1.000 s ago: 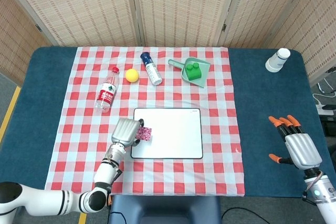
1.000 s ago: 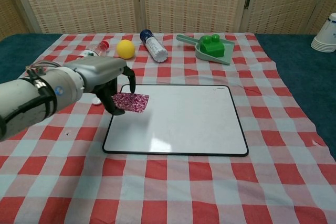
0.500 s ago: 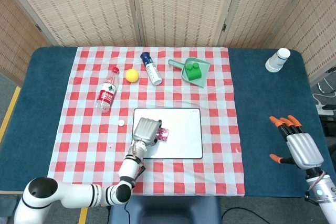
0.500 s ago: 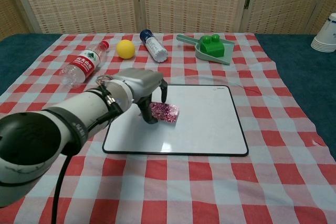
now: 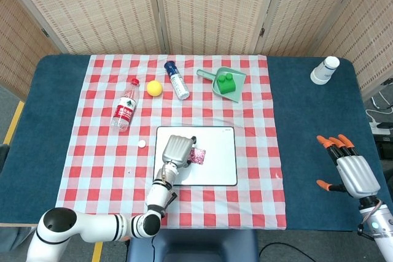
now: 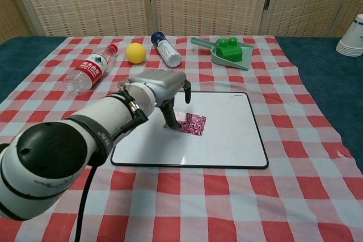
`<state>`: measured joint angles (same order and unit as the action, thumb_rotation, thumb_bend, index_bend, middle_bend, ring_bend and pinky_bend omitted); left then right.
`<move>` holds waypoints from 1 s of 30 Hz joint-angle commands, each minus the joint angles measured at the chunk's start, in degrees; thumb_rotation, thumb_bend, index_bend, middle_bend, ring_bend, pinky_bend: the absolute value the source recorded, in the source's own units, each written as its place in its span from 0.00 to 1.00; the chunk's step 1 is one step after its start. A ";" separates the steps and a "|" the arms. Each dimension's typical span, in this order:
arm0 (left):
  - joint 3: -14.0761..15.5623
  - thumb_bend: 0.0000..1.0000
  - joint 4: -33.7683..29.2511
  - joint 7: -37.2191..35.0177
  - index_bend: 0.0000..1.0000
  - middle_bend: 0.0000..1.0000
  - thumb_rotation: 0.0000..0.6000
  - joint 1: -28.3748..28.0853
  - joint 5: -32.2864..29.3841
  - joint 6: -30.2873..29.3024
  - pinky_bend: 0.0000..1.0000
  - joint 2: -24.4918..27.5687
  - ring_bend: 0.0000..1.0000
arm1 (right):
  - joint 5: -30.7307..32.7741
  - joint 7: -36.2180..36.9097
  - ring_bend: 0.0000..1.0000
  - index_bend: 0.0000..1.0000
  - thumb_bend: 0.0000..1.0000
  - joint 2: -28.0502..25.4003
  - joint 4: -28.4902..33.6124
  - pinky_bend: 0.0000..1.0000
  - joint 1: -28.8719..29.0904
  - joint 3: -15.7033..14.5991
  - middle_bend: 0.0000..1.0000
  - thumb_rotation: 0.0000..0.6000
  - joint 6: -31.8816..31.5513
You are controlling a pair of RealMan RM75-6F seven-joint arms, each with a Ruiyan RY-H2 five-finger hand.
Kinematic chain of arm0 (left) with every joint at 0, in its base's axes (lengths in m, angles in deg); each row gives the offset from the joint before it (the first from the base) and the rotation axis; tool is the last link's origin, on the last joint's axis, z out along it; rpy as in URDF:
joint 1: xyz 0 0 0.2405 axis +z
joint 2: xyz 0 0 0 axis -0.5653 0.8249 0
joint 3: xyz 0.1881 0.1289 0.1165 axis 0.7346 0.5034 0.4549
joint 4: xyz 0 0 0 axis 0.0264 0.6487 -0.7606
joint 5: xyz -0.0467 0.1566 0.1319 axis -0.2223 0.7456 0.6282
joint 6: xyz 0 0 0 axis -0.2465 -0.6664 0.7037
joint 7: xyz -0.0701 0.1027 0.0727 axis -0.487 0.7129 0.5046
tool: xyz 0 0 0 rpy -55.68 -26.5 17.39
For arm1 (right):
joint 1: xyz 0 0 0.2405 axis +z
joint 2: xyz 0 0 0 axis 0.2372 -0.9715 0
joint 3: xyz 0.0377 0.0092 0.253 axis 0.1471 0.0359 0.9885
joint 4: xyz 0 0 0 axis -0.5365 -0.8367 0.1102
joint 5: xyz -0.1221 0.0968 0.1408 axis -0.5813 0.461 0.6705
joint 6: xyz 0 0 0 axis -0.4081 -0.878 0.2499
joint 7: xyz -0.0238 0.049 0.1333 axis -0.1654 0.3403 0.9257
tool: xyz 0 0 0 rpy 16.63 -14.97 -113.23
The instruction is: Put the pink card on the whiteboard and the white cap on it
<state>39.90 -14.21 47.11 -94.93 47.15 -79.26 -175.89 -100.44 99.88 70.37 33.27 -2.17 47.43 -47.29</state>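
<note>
Your left hand (image 6: 164, 86) is over the whiteboard (image 6: 227, 140), fingers open at the near-left edge of the pink card (image 6: 191, 123). The card is at the middle of the board, a bit toward its left side. From the chest view it looks flat and touching or nearly touching the surface; I can't tell which.

Step in hand: placing the card. If it's already down and released, the first half of the task is done; the cap half hasn't started.

The white cap (image 5: 142, 143) lies on the checked cloth (image 5: 98, 170) just off the whiteboard's left edge, near its far-left corner and toward the table's left side. The arm hides it in the chest view.

Your right hand (image 5: 351, 173) is parked at the table's right edge, well apart from everything, fingers spread and holding nothing.

Next move, as I read it:
- Lift straight up so the card doesn't drag or flip.
- Go left to the cap with the same hand. It's small and flat, so it needs a fingertip pinch from above.
- Bring it back and set it on the card.

Risks: the card is light and may stick to the fingers as they lift. It may also slide on the smooth board when the cap comes down, so lower the cap slowly and centred.

Bottle (image 5: 124, 110), yellow ball (image 5: 153, 88) and the rest sit toward the far edge, out of the path.
</note>
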 commanded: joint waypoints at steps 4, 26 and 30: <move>0.95 0.21 -1.97 0.38 0.33 1.00 1.00 1.41 0.23 -1.36 1.00 2.52 1.00 | 0.16 -0.49 0.05 0.03 0.03 0.16 0.05 0.06 0.05 0.03 0.15 1.00 0.16; 7.28 0.28 0.89 -5.12 0.46 1.00 1.00 9.20 5.01 0.05 1.00 11.64 1.00 | 0.54 -3.13 0.05 0.03 0.03 1.13 0.38 0.06 0.62 -0.05 0.15 1.00 1.39; 7.26 0.29 2.84 -5.92 0.44 1.00 1.00 9.39 5.77 0.59 1.00 10.92 1.00 | 0.59 -2.88 0.05 0.03 0.03 1.04 0.32 0.06 0.57 -0.02 0.15 1.00 1.28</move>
<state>47.16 -11.75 41.51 -85.62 52.66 -78.92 -164.72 -99.86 96.99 71.41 33.60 -1.59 47.40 -46.00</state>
